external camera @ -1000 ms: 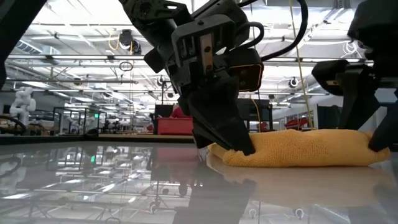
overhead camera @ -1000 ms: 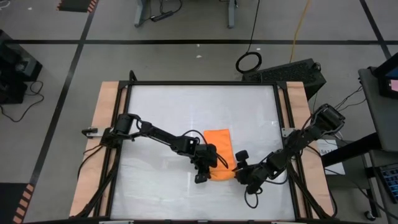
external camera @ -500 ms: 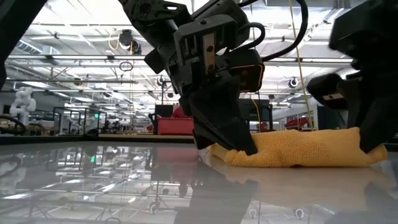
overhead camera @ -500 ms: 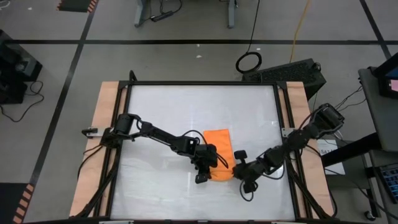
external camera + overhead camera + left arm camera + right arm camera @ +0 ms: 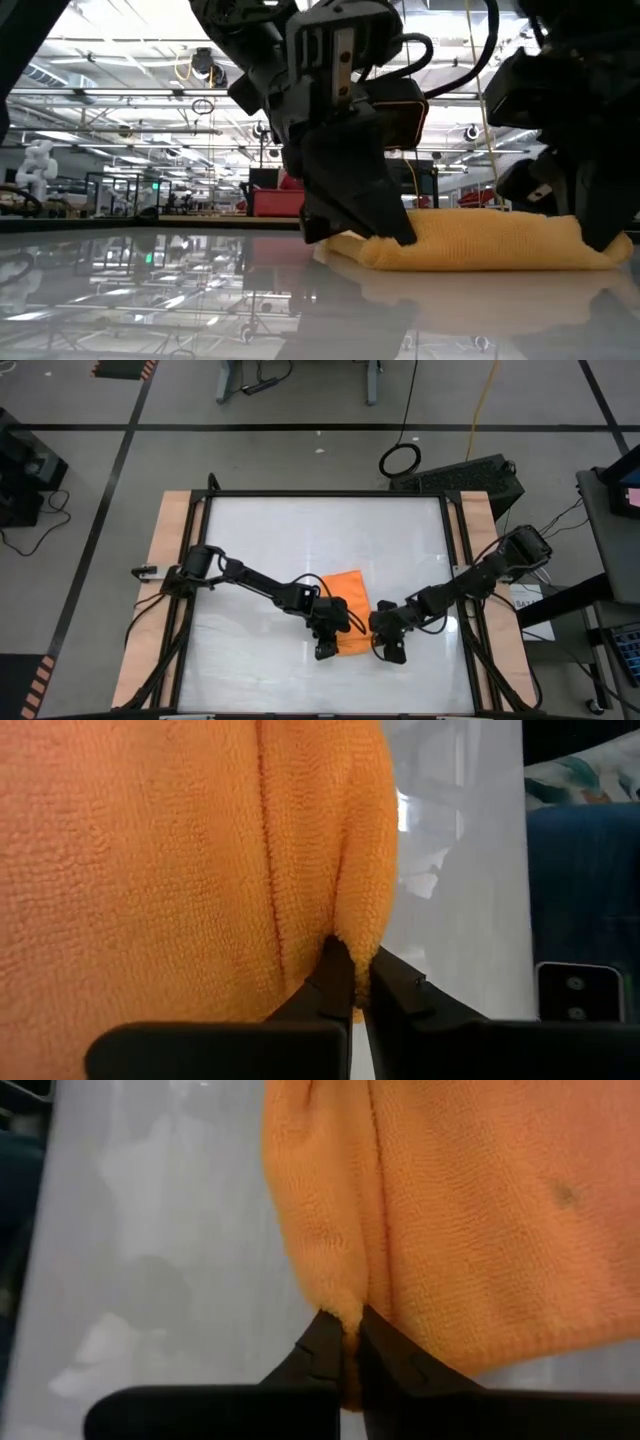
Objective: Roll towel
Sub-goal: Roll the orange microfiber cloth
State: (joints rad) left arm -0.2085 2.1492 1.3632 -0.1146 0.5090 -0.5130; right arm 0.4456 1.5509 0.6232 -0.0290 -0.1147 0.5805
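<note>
The orange towel [image 5: 343, 596] lies flat on the white table [image 5: 260, 540], with its near edge folded over into a thick lip [image 5: 480, 240]. My left gripper [image 5: 336, 636] is shut on the lip's left end. My right gripper [image 5: 373, 632] is shut on its right end. In both wrist views the towel [image 5: 150, 870] [image 5: 480, 1210] fills most of the picture just beyond the fingertips. My left gripper pinches the folded lip at its left end [image 5: 355, 935] between its two fingers, several layers thick. The fingers slant down from the table's left and near side. The cloth rests on the table. My right gripper pinches the folded lip at its right end [image 5: 337, 1308] between its two fingers, a puckered fold of cloth. The fingers slant down from the table's right and near side. The towel stays on the table.
The table has wooden side rails [image 5: 175, 560] and a black frame. Bare white surface lies to the far side and left of the towel. A keyboard [image 5: 470, 475] sits off the table's right side, toward the near right corner.
My right gripper has gone toward the table's left to the towel's near right end, rolled its wrist, and shut from open onto the folded lip. The towel's near end has shifted slightly leftward and the cloth sits a bit askew.
</note>
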